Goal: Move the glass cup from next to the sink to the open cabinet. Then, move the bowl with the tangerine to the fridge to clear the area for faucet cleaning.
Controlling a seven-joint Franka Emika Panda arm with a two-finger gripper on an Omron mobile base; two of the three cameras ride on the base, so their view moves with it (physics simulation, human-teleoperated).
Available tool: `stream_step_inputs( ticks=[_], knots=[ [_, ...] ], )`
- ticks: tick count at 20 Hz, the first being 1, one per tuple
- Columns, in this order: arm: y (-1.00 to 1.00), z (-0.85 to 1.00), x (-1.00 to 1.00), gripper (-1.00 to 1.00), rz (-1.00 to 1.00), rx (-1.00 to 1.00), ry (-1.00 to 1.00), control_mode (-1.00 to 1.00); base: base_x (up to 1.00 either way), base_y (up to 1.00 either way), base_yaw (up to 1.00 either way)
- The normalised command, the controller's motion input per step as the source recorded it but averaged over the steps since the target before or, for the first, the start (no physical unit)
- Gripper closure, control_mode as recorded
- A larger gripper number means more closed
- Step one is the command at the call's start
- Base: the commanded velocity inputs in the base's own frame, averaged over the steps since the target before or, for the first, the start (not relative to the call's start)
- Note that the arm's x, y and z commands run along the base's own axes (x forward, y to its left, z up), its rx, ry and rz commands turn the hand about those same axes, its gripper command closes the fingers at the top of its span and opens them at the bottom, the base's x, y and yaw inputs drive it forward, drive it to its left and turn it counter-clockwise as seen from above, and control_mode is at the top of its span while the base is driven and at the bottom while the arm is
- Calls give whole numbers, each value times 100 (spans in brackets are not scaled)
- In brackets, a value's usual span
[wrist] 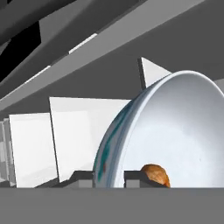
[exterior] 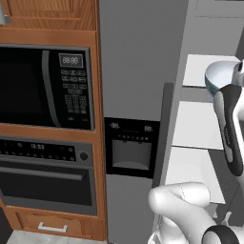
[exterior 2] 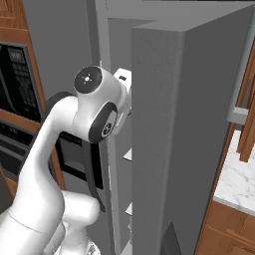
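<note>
- The jaws (wrist: pixel 109 178) are clenched on the rim of the bowl (wrist: pixel 175 131): in the hand view one dark fingertip sits just outside the bowl's wall and the other just inside it, with the rim between them.
- The bowl is white inside with a blue-green pattern on its outer wall, and in this view it stands on edge, its hollow facing right.
- The tangerine (wrist: pixel 155 175) lies inside the bowl, low down, right beside the inner fingertip.
- Behind the bowl the hand view shows white inner shelves (wrist: pixel 78 131) and grey walls of the fridge.
- In the left base view the bowl (exterior: pixel 220 76) is up at the right edge, in front of the white shelves (exterior: pixel 198 126) of the open fridge (exterior: pixel 138 62), at about the level of the top shelf.
- The arm (exterior: pixel 231 128) rises beneath it there.
- Left of the fridge stand a black microwave (exterior: pixel 45 86) and a black oven (exterior: pixel 45 176) in a brown wooden housing.
- In the right base view the grey fridge door (exterior 2: pixel 184 139) stands open beside the arm, with a marble surface (exterior 2: pixel 236 179) at the right.
</note>
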Motion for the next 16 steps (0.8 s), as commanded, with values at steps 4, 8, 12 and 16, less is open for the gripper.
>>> stream_step_inputs(
  ticks=[4, 8, 12, 16],
  knots=[
    [0, 35, -19, 100, 0, -8, -30, -100, 0, 0, 0],
    [-4, 17, 43, 100, -1, 0, -5, -100, 0, 0, 0],
    [-18, 17, 77, 100, -1, 1, 0, -100, 0, 0, 0],
    [-41, 11, 75, 100, -1, 8, 3, -100, 0, 0, 0]
  ],
)
